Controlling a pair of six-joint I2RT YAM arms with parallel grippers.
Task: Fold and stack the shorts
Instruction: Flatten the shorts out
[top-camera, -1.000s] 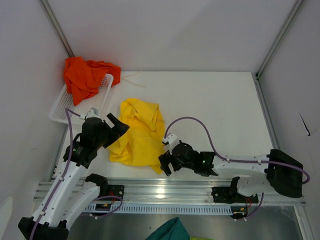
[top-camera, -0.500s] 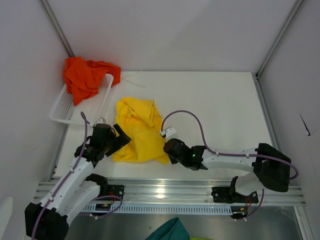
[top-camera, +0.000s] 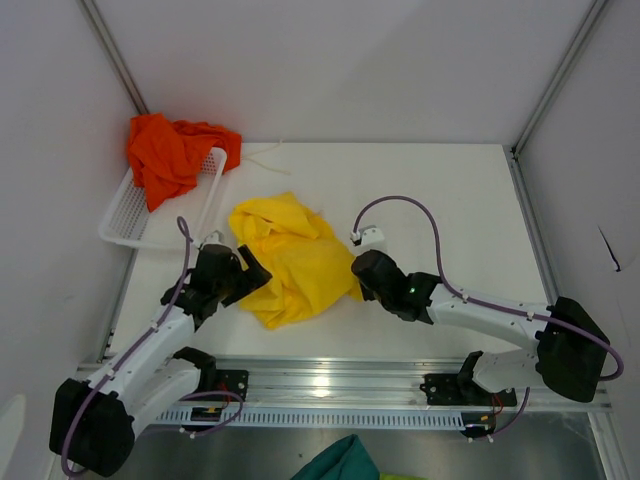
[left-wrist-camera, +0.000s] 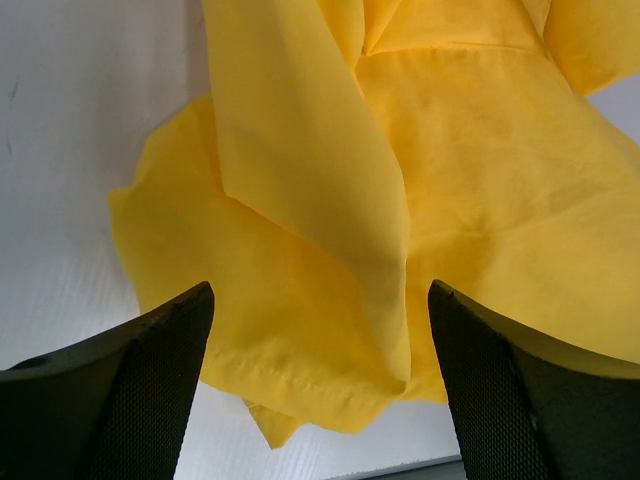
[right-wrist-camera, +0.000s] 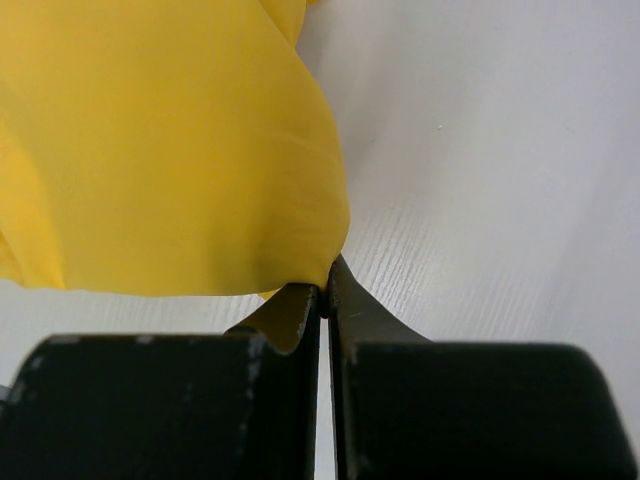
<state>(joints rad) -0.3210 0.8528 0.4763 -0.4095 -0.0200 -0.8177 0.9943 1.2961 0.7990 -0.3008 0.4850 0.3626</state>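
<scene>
1. White flat counter (top-camera: 450, 200).
2. Bright yellow thin-fabric shorts (top-camera: 295, 265), crumpled, near the counter's front centre.
3. White slatted plastic basket (top-camera: 125, 215), far left.
4. Orange-red fabric shorts (top-camera: 170, 155), heaped over the basket's far rim.
5. Left claw (left-wrist-camera: 320, 300): spread, straddling the yellow shorts' left hem.
6. Right claw (right-wrist-camera: 325, 290): pressed together, pinching the yellow shorts' right edge.

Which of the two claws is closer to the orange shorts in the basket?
Left. The left gripper is open at the left edge of the yellow shorts, a short way from the basket holding the orange shorts. The right gripper pinches the opposite edge, farther away.
</scene>
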